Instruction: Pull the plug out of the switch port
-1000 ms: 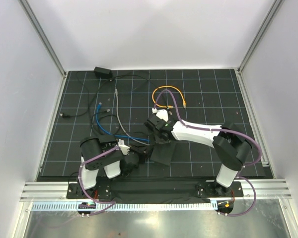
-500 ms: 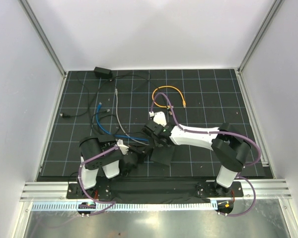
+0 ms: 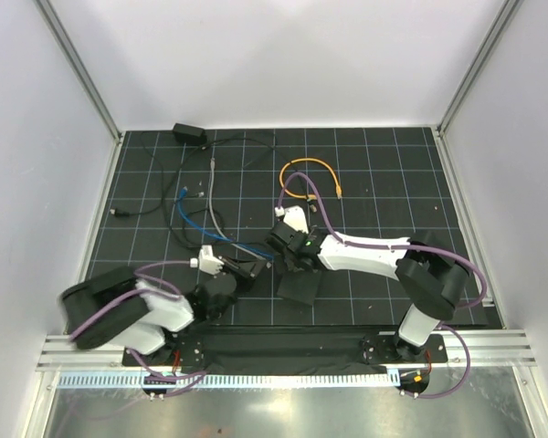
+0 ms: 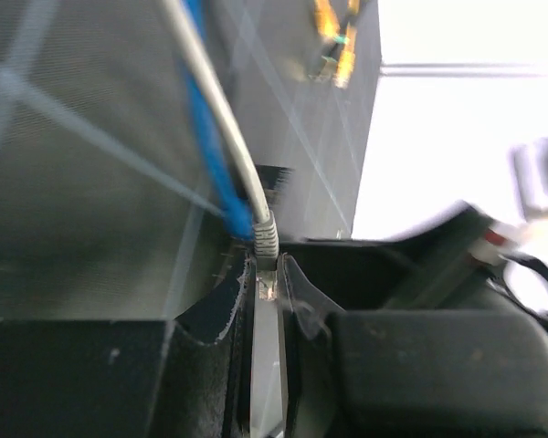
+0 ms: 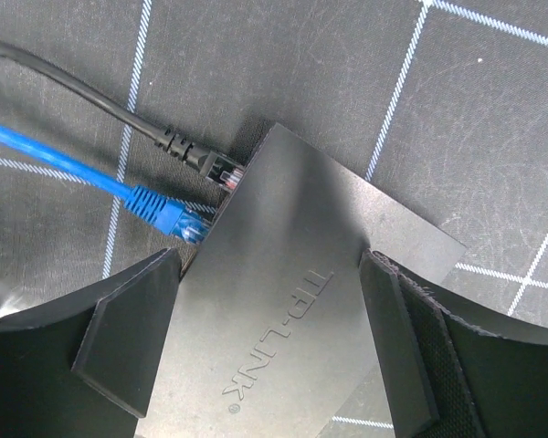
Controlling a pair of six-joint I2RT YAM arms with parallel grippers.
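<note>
Looks like a robotics lab test cell to me: plain white walls boxed in by aluminium frame posts, a black grid-marked desk, left arm and right arm bolted by the aluminium rail along its near edge, slotted cable duct in front.

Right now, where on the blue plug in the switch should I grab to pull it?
Take the blue plug by its moulded boot, just behind the clear tip seated in the switch edge. Come from the cable side, in line with the cable, likely closing across the boot's sides. The black plug sits close beside it, so room there is tight.
</note>
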